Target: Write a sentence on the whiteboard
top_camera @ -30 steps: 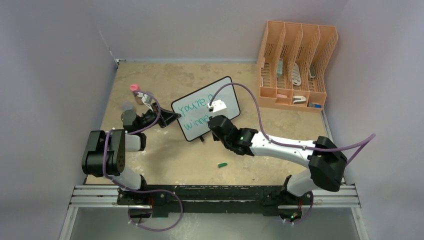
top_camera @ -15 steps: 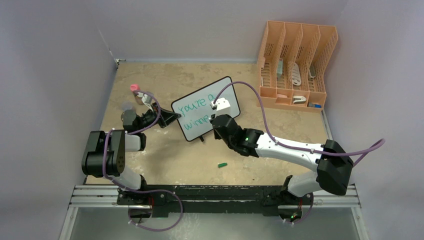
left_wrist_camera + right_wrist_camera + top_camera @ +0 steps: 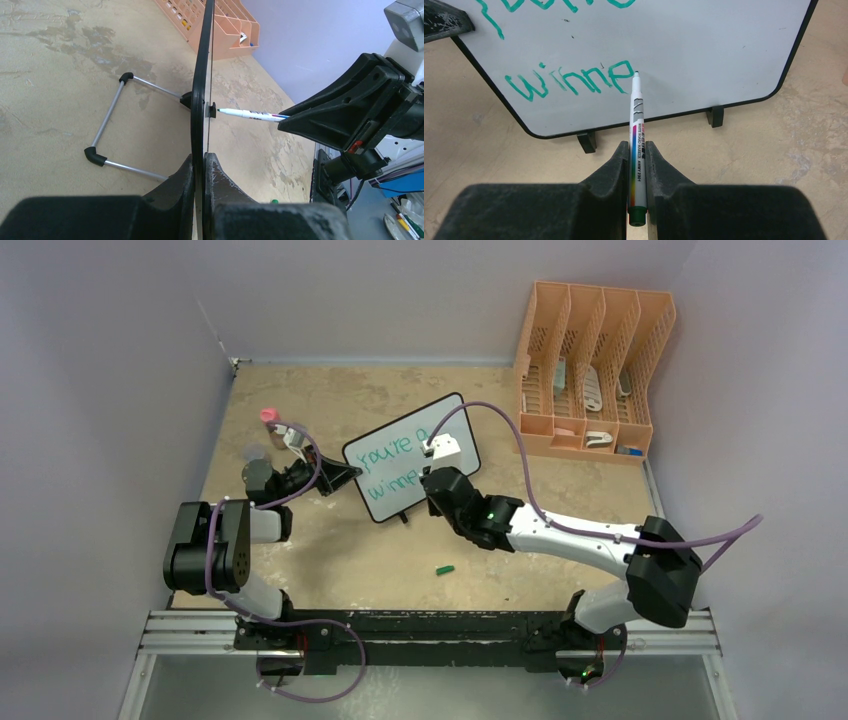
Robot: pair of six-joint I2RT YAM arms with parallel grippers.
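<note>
Evidently light and tippy on its feet, the black-framed white whiteboard point(image 3: 410, 455) stands near the tan table's point(image 3: 300, 560) centre, best held as now: left gripper point(image 3: 201, 162) clamped on its 9 o'clock edge. The right gripper point(image 3: 638, 150) pinches a white marker point(image 3: 637, 112), tip at the 3 o'clock end of the teal-green handwritten sentence point(image 3: 574, 80). Since a second ago that wrist edged toward 3 o'clock, board unmoved.
</note>
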